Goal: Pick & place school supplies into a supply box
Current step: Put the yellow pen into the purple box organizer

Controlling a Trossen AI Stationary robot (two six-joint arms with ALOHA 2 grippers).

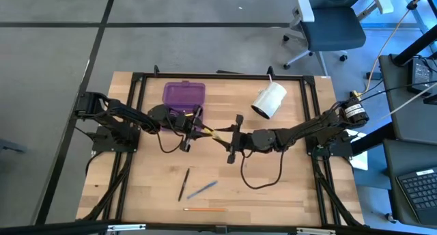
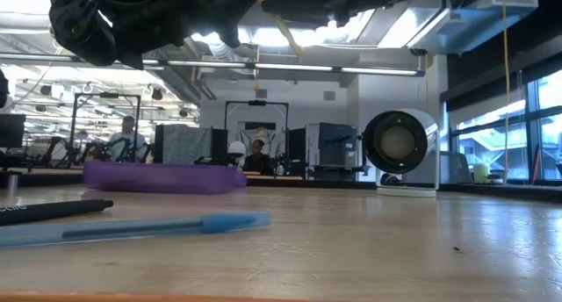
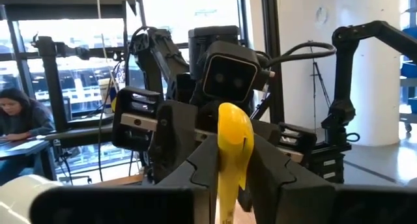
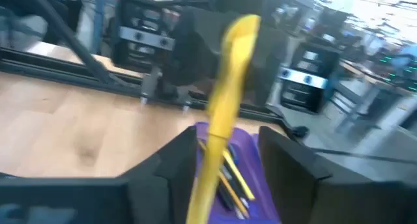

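A yellow pen [image 1: 210,132] hangs in the air between my two grippers, above the table's middle. My left gripper [image 3: 231,178] is shut on it, just to the near side of the purple supply box [image 1: 183,95]. My right gripper [image 4: 228,165] faces it from the right and is open. Its fingers stand on either side of the pen's other end [image 4: 229,87] with gaps. The box lies open at the far left and holds a few pens [image 4: 231,178]. A black pen [image 1: 184,184], a blue pen [image 1: 203,189] and an orange pencil [image 1: 205,209] lie flat near the table's front edge. My left gripper pinches the yellow pen between its two fingers, near the pen's left end [image 3: 229,185]. The fingers come about level from the table's left. The pen runs on past the fingertips toward my right gripper, its rounded end [image 3: 234,123] free. It is lifted clear of the table.
A white cylindrical roll [image 1: 270,100] lies on its side at the far right of the table, its open end facing the near edge [image 2: 399,148]. A black frame [image 1: 218,76] rims the wooden table. People sit at desks in the room beyond the table.
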